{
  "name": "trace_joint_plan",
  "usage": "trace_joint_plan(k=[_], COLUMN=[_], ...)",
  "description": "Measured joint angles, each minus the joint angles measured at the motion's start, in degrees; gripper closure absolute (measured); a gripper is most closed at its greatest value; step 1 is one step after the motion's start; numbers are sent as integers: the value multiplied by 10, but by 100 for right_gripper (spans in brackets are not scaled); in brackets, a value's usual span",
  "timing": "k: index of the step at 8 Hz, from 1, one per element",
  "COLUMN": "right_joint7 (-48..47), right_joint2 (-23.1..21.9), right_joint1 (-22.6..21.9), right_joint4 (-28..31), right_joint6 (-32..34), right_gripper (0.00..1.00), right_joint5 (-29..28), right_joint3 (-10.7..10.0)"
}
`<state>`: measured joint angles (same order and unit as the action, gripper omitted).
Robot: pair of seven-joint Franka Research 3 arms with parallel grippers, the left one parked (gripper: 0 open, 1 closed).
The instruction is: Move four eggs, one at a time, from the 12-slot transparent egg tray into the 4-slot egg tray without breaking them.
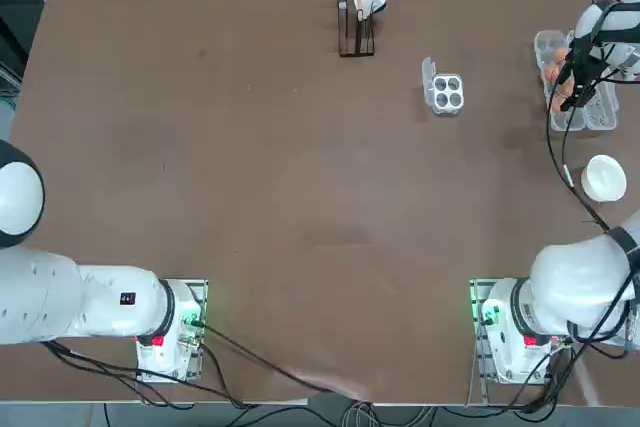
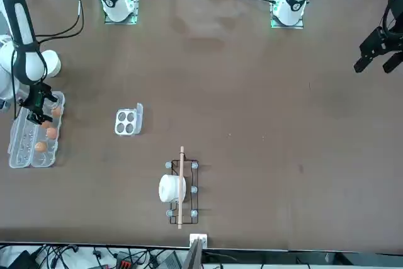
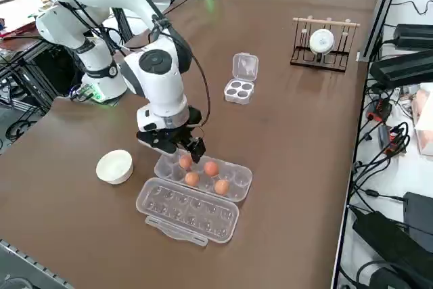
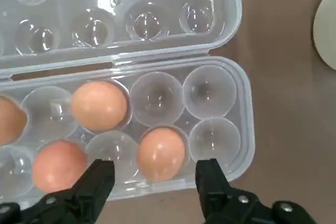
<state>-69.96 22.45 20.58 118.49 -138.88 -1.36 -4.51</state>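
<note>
The long clear egg carton is lying in the lower middle of the right side view, its clear lid folding back flat toward the bottom of the frame. In the top view the carton is sitting near the table's right edge, at the upper right. Four orange-brown eggs are resting in its cups.

The right gripper is hovering over the carton, its jaws standing apart, released, with one egg showing between them in the wrist view. How high the tips are hanging above the shells, I cannot tell.

The small clear carton is standing right of centre in the upper half of the top view, its lid lying open. Bare brown table is stretching between it and the long carton, and running widely to its left. A white bowl is sitting just below the long carton there, bordering the room on that side. A wire rack holding a white round object is standing at the upper right of the side view, near the table's edge.

Any lettering on the black box at the right is staying too small to read. The arm is hiding part of the long carton in the top view, and the wrist view is cutting off one egg.
</note>
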Motion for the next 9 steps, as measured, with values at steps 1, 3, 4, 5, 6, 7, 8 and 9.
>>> trace_joint_plan(k=[1,3,4,5,6,7,8,9], right_joint7=[0,0,0,0,0,0,0,0], right_joint2=[4,8,10,12,13,13,13,13], right_joint1=[2,5,5,5,6,6,6,6], right_joint4=[0,3,5,6,7,9,10,11], right_joint6=[-6,-13,-17,-20,-22,-22,-22,-22], right_gripper=[5,7,7,9,10,11,12,14], right_joint5=[0,0,0,0,0,0,0,0], right_joint3=[0,0,0,0,0,0,0,0])
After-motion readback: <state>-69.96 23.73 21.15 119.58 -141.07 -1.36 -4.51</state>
